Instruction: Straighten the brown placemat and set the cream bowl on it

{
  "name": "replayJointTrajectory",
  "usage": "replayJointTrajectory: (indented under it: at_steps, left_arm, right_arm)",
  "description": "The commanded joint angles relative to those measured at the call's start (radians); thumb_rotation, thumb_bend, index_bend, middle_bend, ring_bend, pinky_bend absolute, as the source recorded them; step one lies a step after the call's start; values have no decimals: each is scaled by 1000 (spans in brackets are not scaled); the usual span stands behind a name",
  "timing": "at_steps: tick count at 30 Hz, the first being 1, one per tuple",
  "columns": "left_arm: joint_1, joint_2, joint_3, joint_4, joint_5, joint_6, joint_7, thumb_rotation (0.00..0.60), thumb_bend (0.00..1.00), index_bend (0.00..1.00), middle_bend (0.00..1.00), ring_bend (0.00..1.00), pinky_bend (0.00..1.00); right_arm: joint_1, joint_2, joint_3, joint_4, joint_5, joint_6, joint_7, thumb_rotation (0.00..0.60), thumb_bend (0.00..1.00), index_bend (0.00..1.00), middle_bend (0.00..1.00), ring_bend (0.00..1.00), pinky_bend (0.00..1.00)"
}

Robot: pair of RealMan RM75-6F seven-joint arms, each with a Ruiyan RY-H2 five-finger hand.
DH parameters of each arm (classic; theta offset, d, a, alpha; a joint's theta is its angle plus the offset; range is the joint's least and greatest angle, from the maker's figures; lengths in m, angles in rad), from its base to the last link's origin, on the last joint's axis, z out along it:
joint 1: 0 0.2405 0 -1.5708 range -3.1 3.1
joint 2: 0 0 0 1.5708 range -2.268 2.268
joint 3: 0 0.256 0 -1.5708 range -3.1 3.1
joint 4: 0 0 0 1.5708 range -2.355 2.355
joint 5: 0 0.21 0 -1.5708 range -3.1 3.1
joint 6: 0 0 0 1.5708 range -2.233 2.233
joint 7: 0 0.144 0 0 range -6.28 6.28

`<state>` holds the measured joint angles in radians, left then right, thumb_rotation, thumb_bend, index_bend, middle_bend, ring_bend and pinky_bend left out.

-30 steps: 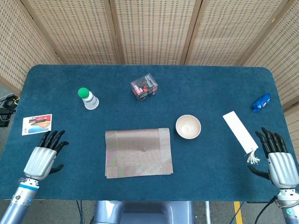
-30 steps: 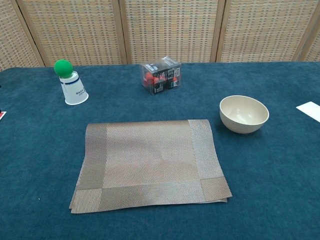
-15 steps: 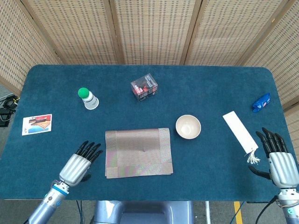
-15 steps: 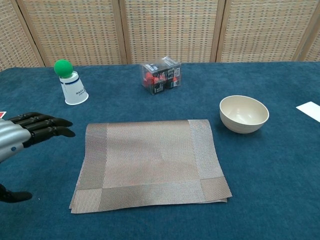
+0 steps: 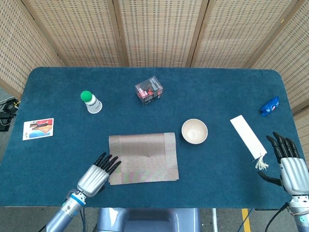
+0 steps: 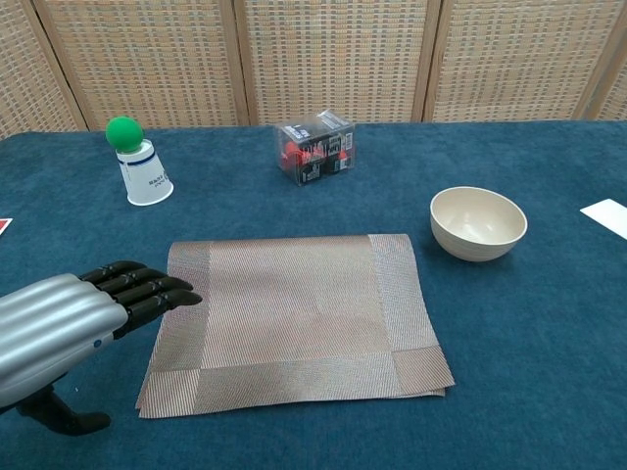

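Left hand [image 5: 96, 175], fingers spread and empty, reaches the brown placemat's [image 5: 143, 158] near edge; cream bowl [image 5: 194, 131] sits beyond its far corner. Right hand [image 5: 289, 166] spread, idle.

Left hand [image 5: 95, 176] lies flat near the table's front edge, fingers extended. Right hand [image 5: 291, 166] hovers open-fingered at the front right corner.

Low centre: placemat [image 5: 143, 158], left hand [image 5: 97, 175] at its lower-left corner, fingers apart. Beside its upper right, bowl [image 5: 194, 131]. Lower right: right hand [image 5: 291, 166], fingers spread.
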<state>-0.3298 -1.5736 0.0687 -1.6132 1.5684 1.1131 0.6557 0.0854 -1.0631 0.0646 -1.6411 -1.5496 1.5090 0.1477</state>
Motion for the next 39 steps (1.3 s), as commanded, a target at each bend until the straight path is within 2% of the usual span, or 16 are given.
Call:
replayJointTrajectory:
  at_steps: [1,23,26,31,35,39]
  left_arm:
    - [-3,-11,-1,7,-8,-7,10,600,174,13,0,0,0]
    - [-23,-92,1,65,-32,-13,70,600,197,32,0,0,0]
    - [-24,-100,3,70,-32,-10,69,600,220,46,0,0,0]
    - [-26,-112,5,79,-30,-3,69,600,324,67,0,0,0]
    - [-26,-117,7,86,-28,3,67,600,333,77,0,0,0]
    - [-26,-120,7,93,-33,5,64,600,335,179,0,0,0]
  right_arm:
    - [-1,1,0,0,-1,1,3,600,92,57,0,0,0]
    - [-3,4,1,-2,-7,9,11,600,92,57,0,0,0]
    - [-3,4,1,-1,-7,9,12,600,91,57,0,0,0]
    - [-4,5,2,-1,-5,11,16,600,92,57,0,0,0]
    - [-4,5,2,-1,-4,9,16,600,92,56,0,0,0]
    - [-3,5,2,-1,-3,7,17,600,92,57,0,0,0]
